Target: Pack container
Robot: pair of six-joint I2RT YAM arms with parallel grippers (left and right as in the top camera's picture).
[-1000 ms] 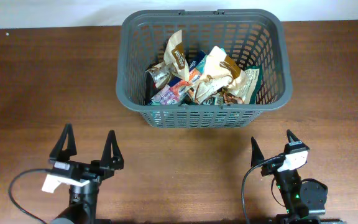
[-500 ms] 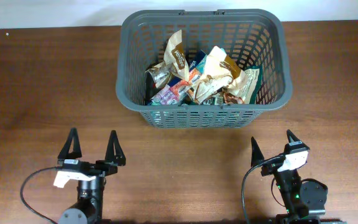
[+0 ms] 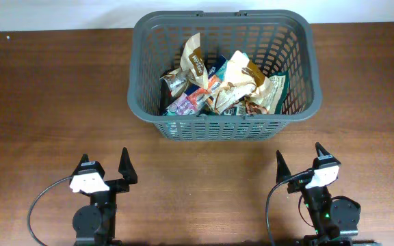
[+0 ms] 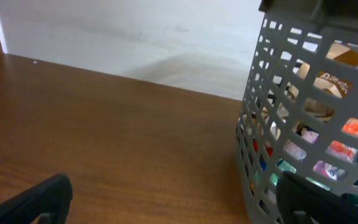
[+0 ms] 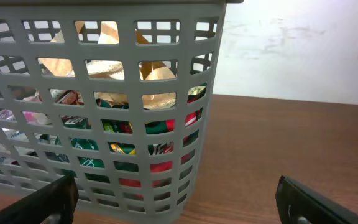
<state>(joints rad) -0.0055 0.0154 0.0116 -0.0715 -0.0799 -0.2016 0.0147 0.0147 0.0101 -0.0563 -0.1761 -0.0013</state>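
The container [image 3: 221,128], a dark grey slotted basket, stands at the back middle of the table with several crumpled snack packets [image 3: 217,85] inside. Both grippers sit near the front edge, well short of the basket. My left gripper [image 3: 104,158] is open and holds nothing. My right gripper [image 3: 299,152] is open and also holds nothing. In the left wrist view the container [image 4: 291,124] fills the right side, and the left gripper [image 4: 176,205] shows only bare wood between its fingers [image 4: 36,199]. In the right wrist view the container [image 5: 104,93] stands ahead to the left of the right gripper [image 5: 179,202].
A brown wooden table [image 3: 40,96] stretches out on both sides of the basket. Behind it runs a white wall [image 4: 135,37]. A black cable [image 3: 36,208] loops beside the left arm's base.
My left gripper has moved down and turned to point straight ahead, left of the basket. The right gripper and the basket have not moved.
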